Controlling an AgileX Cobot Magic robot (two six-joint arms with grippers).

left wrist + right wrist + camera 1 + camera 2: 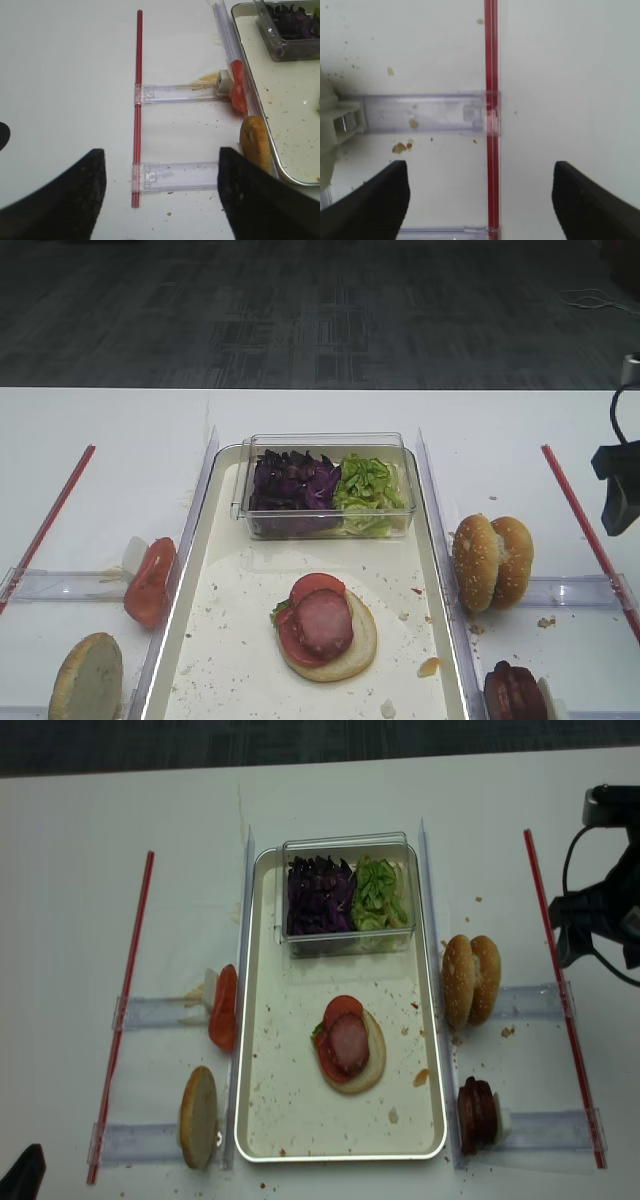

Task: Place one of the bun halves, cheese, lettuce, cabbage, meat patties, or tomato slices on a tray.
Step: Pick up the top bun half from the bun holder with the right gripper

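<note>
On the tray (pixel 262 1020), one pale bun half (pixel 368 1060) is seen at the centre, carrying one meat patty (pixel 348 1042) and tomato slices (pixel 342 1010). Two seeded bun halves (pixel 471 980) are stood right of the tray. The right end effector (pixel 480 200) is held wide and empty over the counter (pixel 570 75); the left end effector (pixel 162 195) is likewise spread.

One tray (pixel 262 1120), four bun halves (pixel 470 979).

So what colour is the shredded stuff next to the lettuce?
Dark purple: the cabbage, clearest in the exterior high view.
</note>
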